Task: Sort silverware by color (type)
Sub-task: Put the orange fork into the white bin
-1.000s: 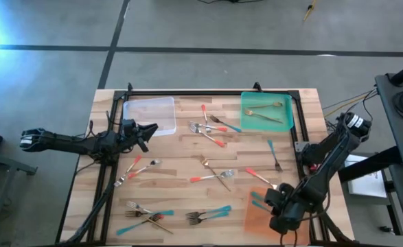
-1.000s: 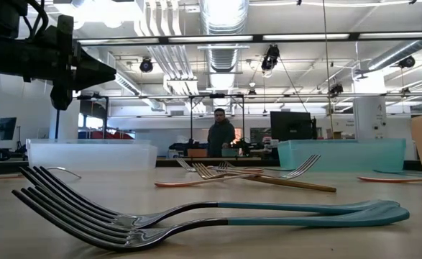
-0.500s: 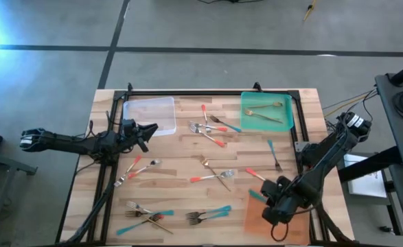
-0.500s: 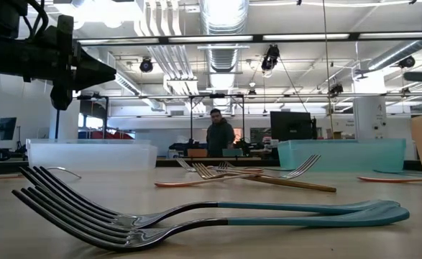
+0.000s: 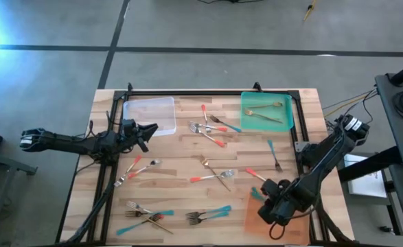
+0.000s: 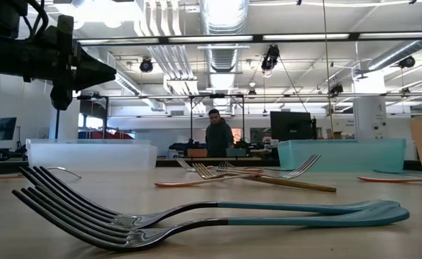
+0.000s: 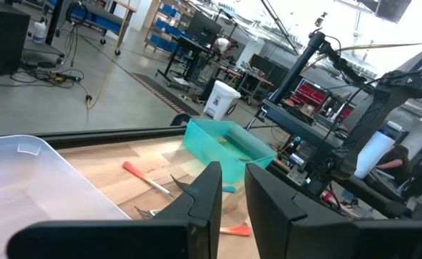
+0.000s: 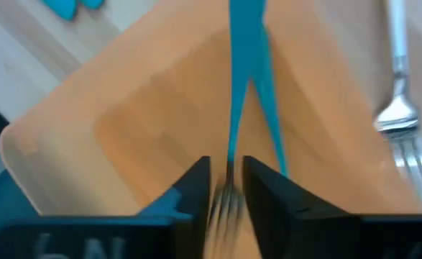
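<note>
Hovering over the orange tray (image 5: 254, 218), the right gripper (image 5: 264, 200) is letting go of a teal-handled fork (image 8: 236, 108), fingers slightly parted around it. Most silverware (image 5: 211, 178) is lying unsorted. The left gripper (image 5: 148, 130), nearly closed and empty, is idling beside the clear tray (image 5: 148, 111).

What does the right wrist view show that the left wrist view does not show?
Only the right wrist view shows the orange tray, with a teal-handled fork over it and a fork head at its edge, seen past the right gripper. Only the left wrist view shows the clear tray, the green tray, a red-handled piece and the room behind. Both share the wooden table and each arm's own dark fingers.
</note>
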